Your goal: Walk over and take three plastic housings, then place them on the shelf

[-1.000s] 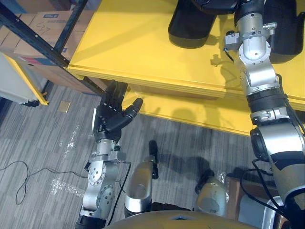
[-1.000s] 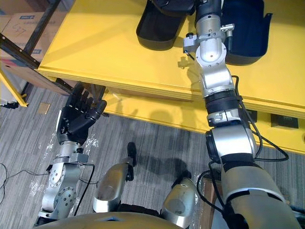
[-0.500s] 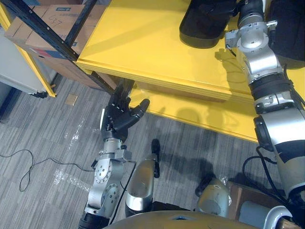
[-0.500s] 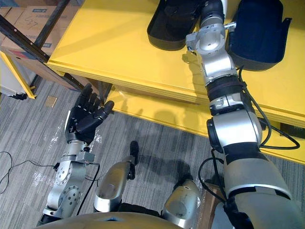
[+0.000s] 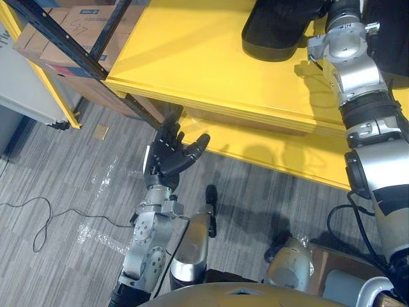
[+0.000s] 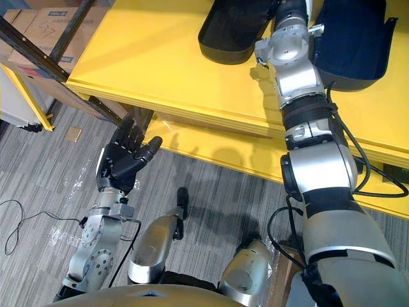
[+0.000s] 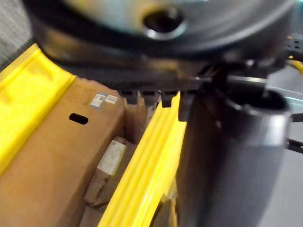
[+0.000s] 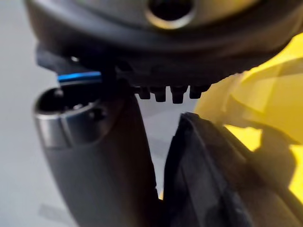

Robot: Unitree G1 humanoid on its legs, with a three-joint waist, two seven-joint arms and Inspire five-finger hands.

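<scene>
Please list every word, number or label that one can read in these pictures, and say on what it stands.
No text can be read with certainty.
Blue label on the box: too small.
Handwritten mark on the same box: unclear.
Stickers on the carton in the left wrist view: blurred.

likely a warehouse: yellow shelf, dark steel racking, cardboard boxes.

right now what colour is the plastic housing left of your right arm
Black, no pattern. The housing on the yellow top shows best in the right eye view.
</scene>
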